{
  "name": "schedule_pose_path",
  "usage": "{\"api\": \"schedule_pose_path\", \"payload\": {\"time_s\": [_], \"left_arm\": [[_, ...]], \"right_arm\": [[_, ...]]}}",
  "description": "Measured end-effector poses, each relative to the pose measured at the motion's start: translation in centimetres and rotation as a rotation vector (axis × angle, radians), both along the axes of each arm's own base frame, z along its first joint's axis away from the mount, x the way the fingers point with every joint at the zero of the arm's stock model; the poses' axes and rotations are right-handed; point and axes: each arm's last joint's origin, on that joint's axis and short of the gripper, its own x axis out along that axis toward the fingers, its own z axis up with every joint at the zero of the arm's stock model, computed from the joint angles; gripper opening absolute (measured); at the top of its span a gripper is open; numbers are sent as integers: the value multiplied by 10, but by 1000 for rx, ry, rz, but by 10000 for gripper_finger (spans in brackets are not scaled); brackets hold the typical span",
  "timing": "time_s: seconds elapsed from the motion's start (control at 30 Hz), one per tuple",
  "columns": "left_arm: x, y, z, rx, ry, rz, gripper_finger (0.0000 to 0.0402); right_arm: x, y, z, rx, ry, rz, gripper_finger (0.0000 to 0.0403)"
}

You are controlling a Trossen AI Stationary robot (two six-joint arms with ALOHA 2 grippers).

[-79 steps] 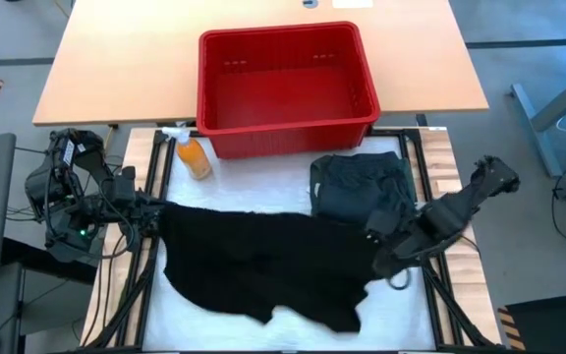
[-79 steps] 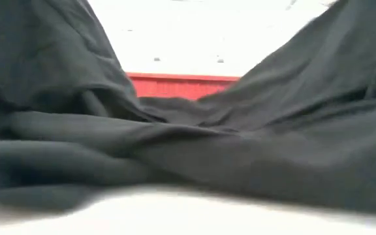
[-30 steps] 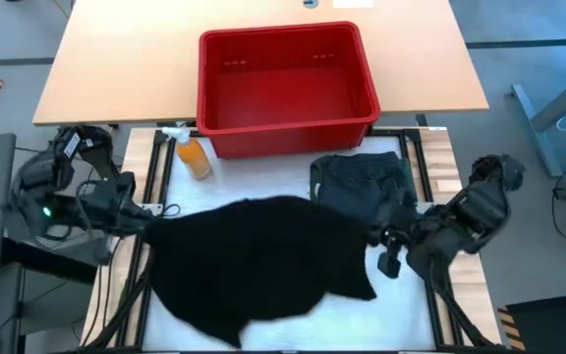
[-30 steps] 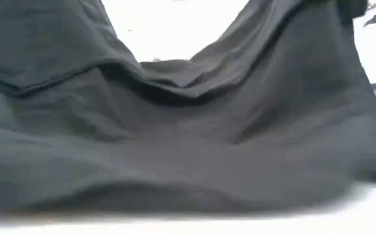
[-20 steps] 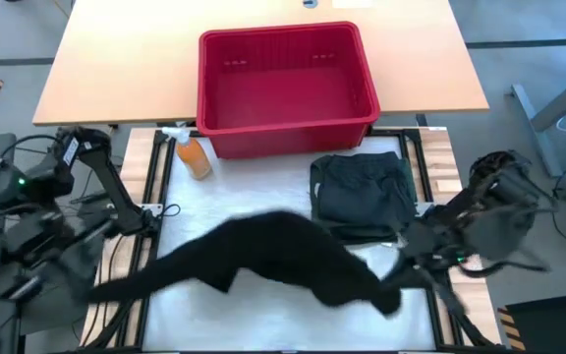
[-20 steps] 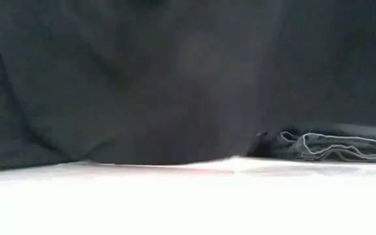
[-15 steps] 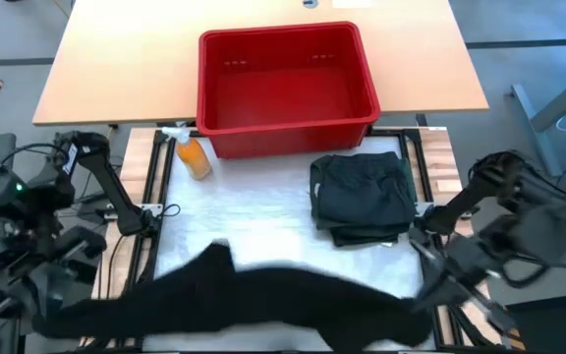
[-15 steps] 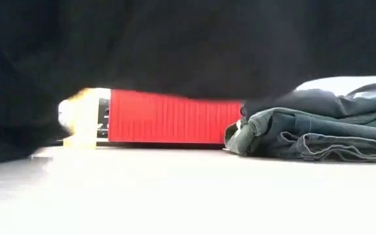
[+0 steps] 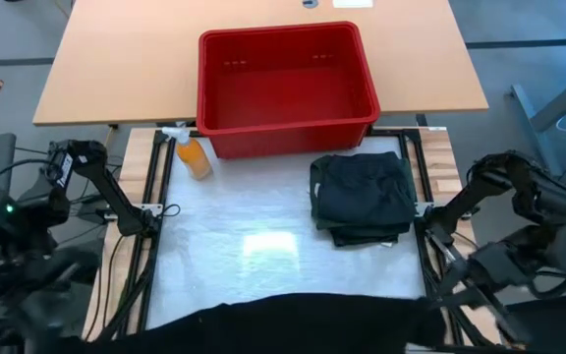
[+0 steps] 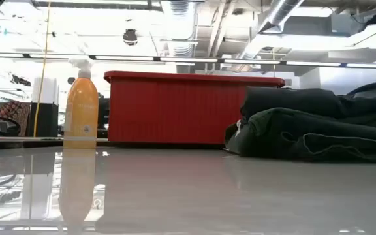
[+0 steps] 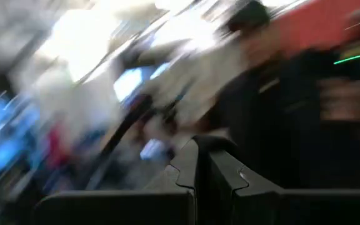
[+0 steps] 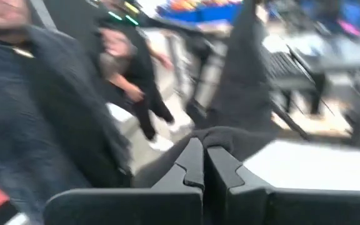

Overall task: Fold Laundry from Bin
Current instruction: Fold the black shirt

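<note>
**A:** Long black cloth (image 9: 293, 323), soft and dark: where does it lie?

**B:** Stretched sideways along the near edge of the white table (image 9: 263, 226), part of it hanging past that edge. Its two ends run toward the two arms, one to each side.

**A:** And the hands?

**B:** The left hand (image 11: 200, 164) sits off the table's near left corner, the right hand (image 12: 203, 164) off its near right corner. In each wrist view the two dark fingers are pressed together with a fold of dark fabric pinched between them, so both are clenched on the cloth. The rest of each wrist view is smeared.

**A:** The other laundry?

**B:** A folded stack of charcoal-black garments (image 9: 364, 197) rests on the right half of the table, well apart from the cloth and just in front of the bright red rectangular plastic bin (image 9: 286, 88). In the low view the stack (image 10: 318, 127) sits to the right of the bin's ribbed side (image 10: 175, 108).

**A:** Anything inside the bin?

**B:** Only its red floor shows. It stands at the far side, on the wooden table. An orange spray bottle with a white top (image 9: 191, 152) stands by the bin's near left corner.
</note>
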Motion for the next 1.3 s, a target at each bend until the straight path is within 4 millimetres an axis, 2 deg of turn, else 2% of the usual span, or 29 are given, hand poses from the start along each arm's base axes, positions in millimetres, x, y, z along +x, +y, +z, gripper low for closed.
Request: {"api": "schedule_pose_path", "payload": {"time_s": [0.13, 0.23, 0.3, 0.43, 0.53, 0.7, 0.8, 0.9, 1.03, 1.13, 1.3], "left_arm": [[7, 14, -20, 5, 318, 399, 0], [12, 29, -51, 6, 550, 677, 0], [13, 41, -72, -36, 684, 795, 0], [8, 66, -108, -123, 906, 979, 0], [8, 72, -135, -186, 1053, 1067, 0], [11, 83, -186, -237, 1278, 1140, 0], [10, 87, -222, -251, 1419, 1235, 0], [5, 91, -253, -237, 1527, 1314, 0], [0, 92, -287, -251, 1679, 1383, 0], [-1, 90, -301, -227, 1772, 1371, 0], [0, 88, -299, -208, 1783, 1360, 0]], "right_arm": [[10, -15, -32, -12, 246, -236, 17], [19, -34, -70, 6, 509, -507, 17], [27, -40, -95, 64, 647, -679, 17], [52, -47, -145, 129, 823, -743, 17], [63, -58, -185, 141, 1045, -858, 19], [66, -73, -246, 113, 1382, -984, 19], [65, -80, -267, 88, 1436, -1024, 20], [69, -85, -277, 74, 1352, -1096, 20], [77, -89, -273, 76, 1183, -1149, 21], [80, -87, -258, 65, 1060, -1159, 19], [78, -86, -213, 6, 921, -1134, 19]]}}
